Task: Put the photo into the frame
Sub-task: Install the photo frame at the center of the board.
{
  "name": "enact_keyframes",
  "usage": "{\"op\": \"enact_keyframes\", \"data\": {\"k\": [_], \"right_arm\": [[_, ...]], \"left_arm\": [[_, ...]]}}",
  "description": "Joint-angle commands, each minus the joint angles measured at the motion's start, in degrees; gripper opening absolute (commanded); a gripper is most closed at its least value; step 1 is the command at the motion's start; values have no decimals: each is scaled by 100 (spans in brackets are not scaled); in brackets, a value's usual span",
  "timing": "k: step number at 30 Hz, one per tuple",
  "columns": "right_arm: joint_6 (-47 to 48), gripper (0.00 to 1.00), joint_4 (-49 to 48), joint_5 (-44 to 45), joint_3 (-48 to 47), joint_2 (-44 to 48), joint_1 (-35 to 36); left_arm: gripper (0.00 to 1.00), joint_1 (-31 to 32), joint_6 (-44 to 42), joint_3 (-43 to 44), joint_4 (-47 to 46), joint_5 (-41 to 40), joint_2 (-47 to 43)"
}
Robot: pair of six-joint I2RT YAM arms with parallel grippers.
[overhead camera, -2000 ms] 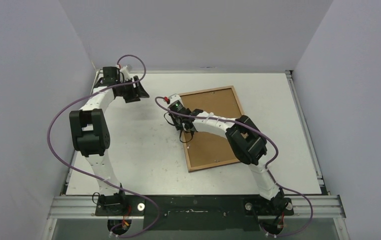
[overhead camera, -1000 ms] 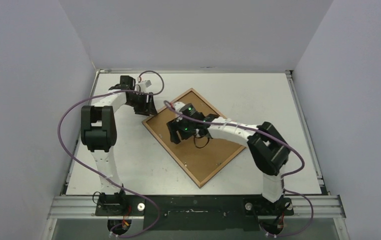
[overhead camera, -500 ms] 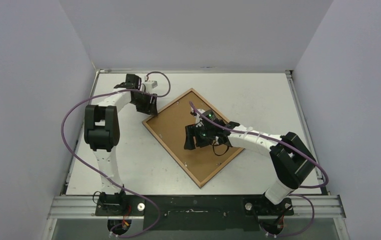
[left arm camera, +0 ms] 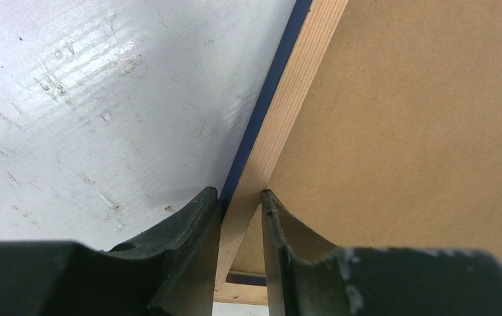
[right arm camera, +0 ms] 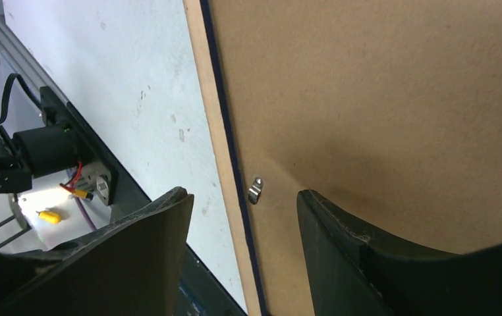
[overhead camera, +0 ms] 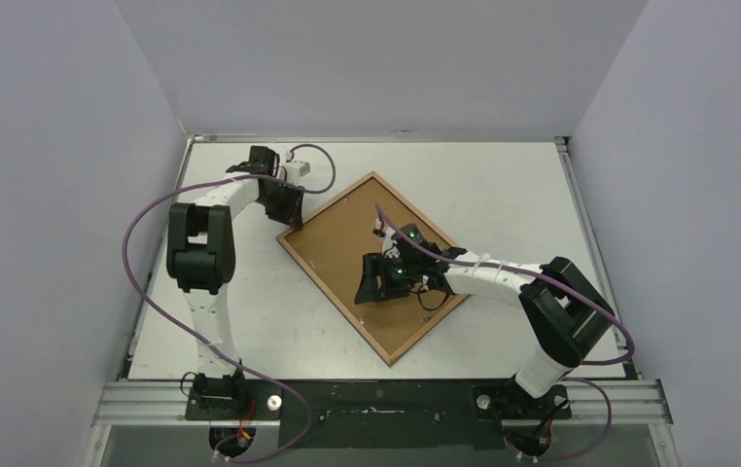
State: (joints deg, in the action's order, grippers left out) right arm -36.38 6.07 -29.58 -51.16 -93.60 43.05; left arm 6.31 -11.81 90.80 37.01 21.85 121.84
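Mid-bench, turned so that its corners point at the four edges, the frame (left arm camera: 281,118) lies face down: light wood rail and thin navy lip uppermost. By my judgement it is light but broad, stiff along the rails, and fragile if a pane sits in it. It is best taken by a wooden rail near a corner, never by pressing on the middle. On this smooth top it would likely slide or pivot if pushed.

Within the rails sits the brown backing board (overhead camera: 347,238), flat and flush. A small metal tab (right arm camera: 255,189) on the side toward the near-left corner of the bench appears to pin it. The photo shows in no view, and I cannot tell whether it lies under the board. I judge the board must come out before a print can go in.

At the frame's corner nearest the left edge of the bench, the left gripper (left arm camera: 240,197) is pinched on the rail, one finger on the navy outside, the other inside. Over the near-left rail the right gripper (right arm camera: 242,195) hangs with its jaws wide apart, straddling the tab and holding nothing.

Around the frame the white table (overhead camera: 503,185) is scuffed.
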Motion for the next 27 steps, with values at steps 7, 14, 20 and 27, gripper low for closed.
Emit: {"op": "enact_keyframes", "data": {"k": [7,14,20,27], "right_arm": [[-460,58,-553,-686,453,-31,-51],[-707,58,-870,-872,704,-48,-43],[-791,58,-964,-933,808,-81,-51],[-633,58,-455,-740,873,226,-197]], "left_arm": [[23,170,118,-92,-76,-257,-56],[16,342,645,-417,-269,-494,-189],[15,410,1042,-687,-510,-682,-265],[15,457,1013,-710,-538,-747,-262]]}}
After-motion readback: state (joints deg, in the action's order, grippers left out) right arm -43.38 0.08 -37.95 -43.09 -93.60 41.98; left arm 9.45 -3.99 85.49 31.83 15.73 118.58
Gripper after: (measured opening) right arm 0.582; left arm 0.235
